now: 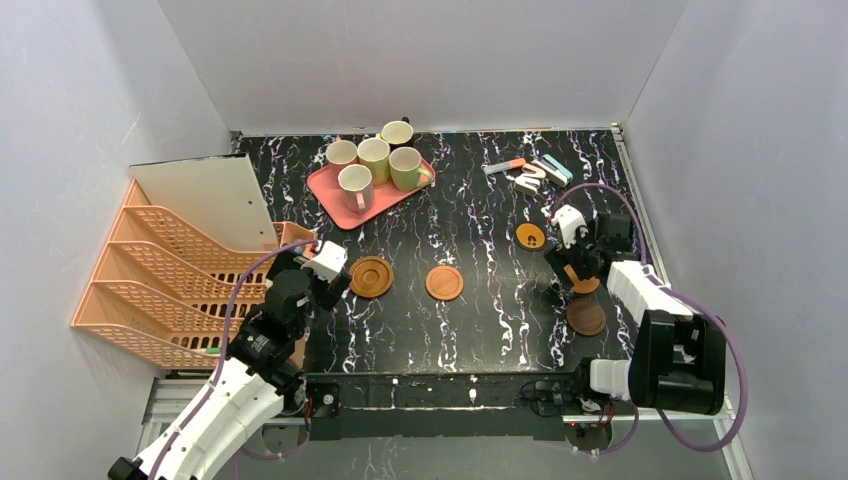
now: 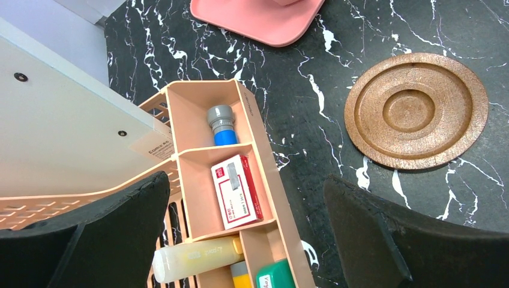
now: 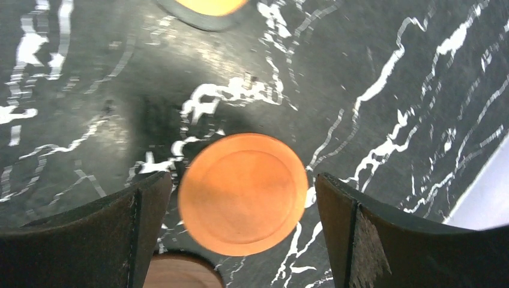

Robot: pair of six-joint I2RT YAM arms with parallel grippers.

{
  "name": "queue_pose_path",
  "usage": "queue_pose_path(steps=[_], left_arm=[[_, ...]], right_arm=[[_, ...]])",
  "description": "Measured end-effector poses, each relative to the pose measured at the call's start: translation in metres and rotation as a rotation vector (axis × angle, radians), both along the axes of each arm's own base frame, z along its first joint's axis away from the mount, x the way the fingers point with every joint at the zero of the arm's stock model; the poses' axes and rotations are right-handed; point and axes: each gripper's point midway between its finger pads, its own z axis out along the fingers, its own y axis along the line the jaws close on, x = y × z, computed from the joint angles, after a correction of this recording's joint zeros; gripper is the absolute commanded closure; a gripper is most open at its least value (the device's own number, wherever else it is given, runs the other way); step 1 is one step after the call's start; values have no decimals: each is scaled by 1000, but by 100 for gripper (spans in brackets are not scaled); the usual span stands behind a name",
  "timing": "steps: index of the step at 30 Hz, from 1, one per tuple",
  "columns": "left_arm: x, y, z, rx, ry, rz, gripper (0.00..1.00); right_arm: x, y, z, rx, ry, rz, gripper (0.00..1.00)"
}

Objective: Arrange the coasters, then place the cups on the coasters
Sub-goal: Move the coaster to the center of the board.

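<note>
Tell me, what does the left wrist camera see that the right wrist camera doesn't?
Only the left wrist view: a corner of the pink tray, a peach organizer holding a red-and-white box, and a ringed brown coaster. Only the right wrist view: a plain orange coaster, framed by the right gripper. Both: the black marbled table, a coaster lying flat on it, and an open gripper.

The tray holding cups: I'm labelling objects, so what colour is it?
Pink tray; top external view shows it best.
</note>
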Motion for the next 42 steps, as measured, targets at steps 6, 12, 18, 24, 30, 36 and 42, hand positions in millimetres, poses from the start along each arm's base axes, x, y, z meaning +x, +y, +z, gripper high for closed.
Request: queue_pose_path(steps=[6, 12, 18, 24, 30, 36, 42], left_arm=[[0, 3, 2, -4, -9, 13, 2], [0, 4, 4, -9, -19, 17, 2], [0, 5, 4, -10, -19, 24, 2], [0, 6, 5, -11, -21, 25, 2], [0, 6, 5, -12, -22, 26, 2], [0, 6, 5, -12, -22, 26, 2], [0, 6, 4, -12, -23, 26, 2]], right_arm=[[-16, 39, 5, 27, 23, 172, 1], [-31, 75, -3, -10, 76, 293, 1], [-5, 47, 17, -114, 1, 141, 1], [8, -5, 14, -167, 9, -44, 1], [12, -35, 0, -194, 51, -114, 1], [17, -23, -2, -161, 46, -27, 1], [5, 14, -5, -121, 82, 131, 1]])
